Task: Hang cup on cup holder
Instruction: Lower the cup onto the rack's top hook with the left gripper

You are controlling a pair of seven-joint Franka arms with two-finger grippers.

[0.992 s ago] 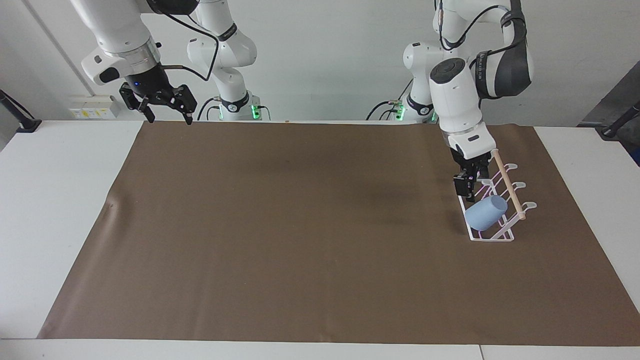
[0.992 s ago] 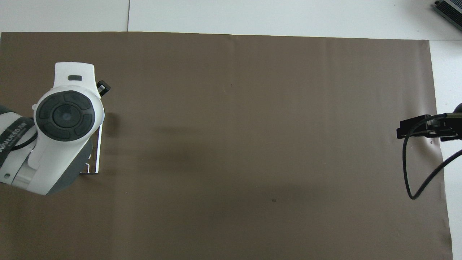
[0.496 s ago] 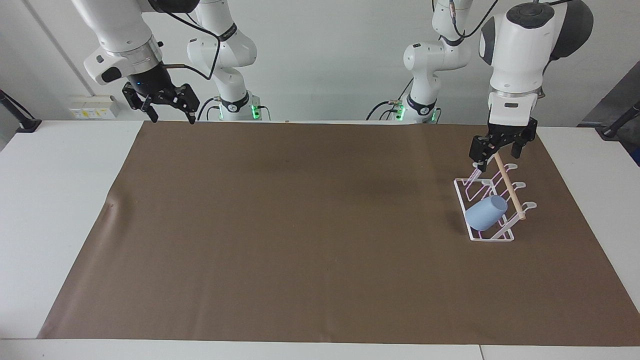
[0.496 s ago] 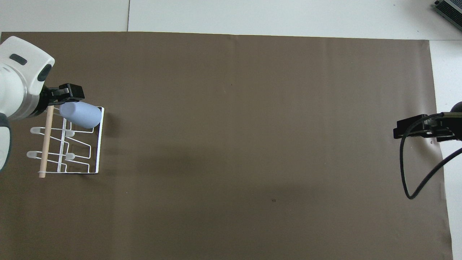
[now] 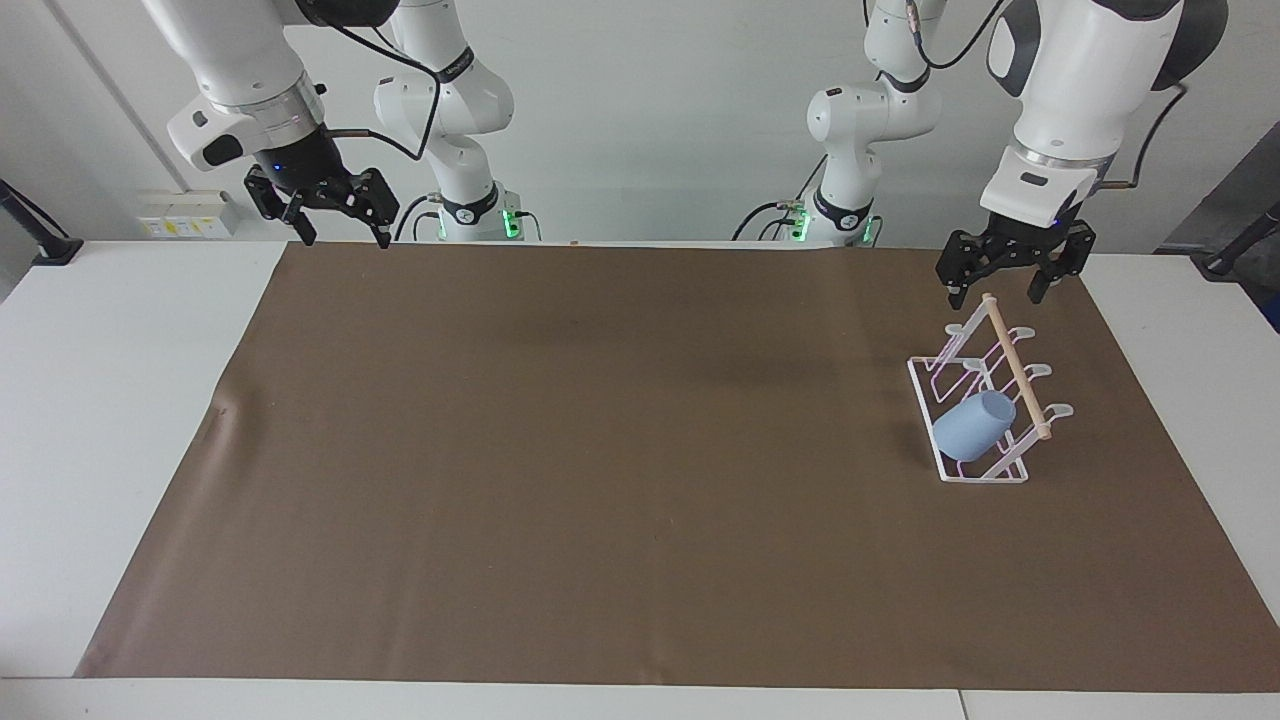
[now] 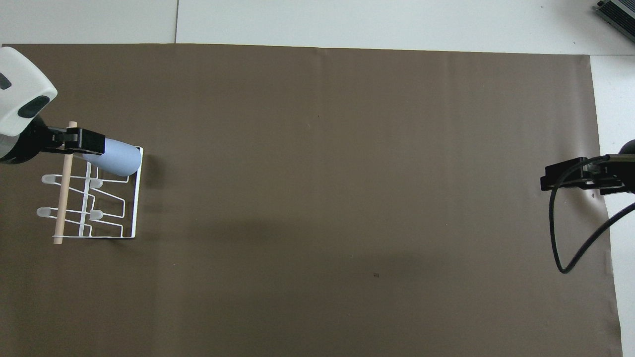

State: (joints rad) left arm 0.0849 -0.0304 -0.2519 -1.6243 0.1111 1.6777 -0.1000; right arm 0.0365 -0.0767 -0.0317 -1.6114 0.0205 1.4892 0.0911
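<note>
The light-blue cup [image 5: 972, 425] [image 6: 119, 157] hangs tilted on a prong of the white wire cup holder [image 5: 925, 400] [image 6: 134, 208], at the holder's end farther from the robots. A pale wooden rod [image 5: 1015, 365] runs across the holder's top. My left gripper [image 5: 995, 296] [image 6: 67, 140] hovers open and empty above the rod, apart from the cup. My right gripper [image 5: 342, 240] [image 6: 563, 178] hangs open and empty over the mat's edge at the right arm's end of the table, where that arm waits.
A brown mat [image 5: 600, 450] covers most of the white table [image 5: 90, 400]. The holder stands on the mat toward the left arm's end. A black cable [image 6: 560, 238] loops down from the right gripper.
My left gripper rose from down among the holder's prongs beside the cup to well above the rod. The cup stayed on its prong. The right gripper barely moved.
</note>
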